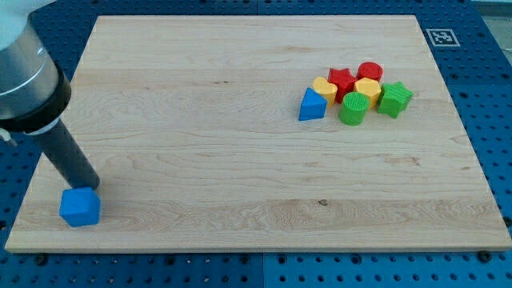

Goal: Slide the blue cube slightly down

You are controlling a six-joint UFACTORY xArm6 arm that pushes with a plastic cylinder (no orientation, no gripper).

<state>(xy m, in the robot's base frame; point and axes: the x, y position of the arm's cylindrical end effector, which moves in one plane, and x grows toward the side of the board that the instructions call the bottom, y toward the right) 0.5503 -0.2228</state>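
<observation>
Your arm has no claw at all, so it opens on nothing and holds nothing; it ends in a straight dark rod. You can call its low end my tip (90, 186). It sits right at the top edge of the small blue plastic cube (79, 207), a bit to the cube's right side, and it looks like it touches the cube.

You find the blue cube in the corner at the view's bottom and left of the light wooden counter (240, 160), close to both edges.

Far away, near the view's top and right, you see a bunch of little blocks packed close together. A blue triangle block (312, 106) is at the left of the bunch. Next to it is a yellow block (324, 87). A red star block (342, 80) and a red round block (370, 72) are at the top. A second yellow block (367, 90) is in the middle. A green round block (354, 108) is at the bottom, and a green star block (394, 98) is at the right.
</observation>
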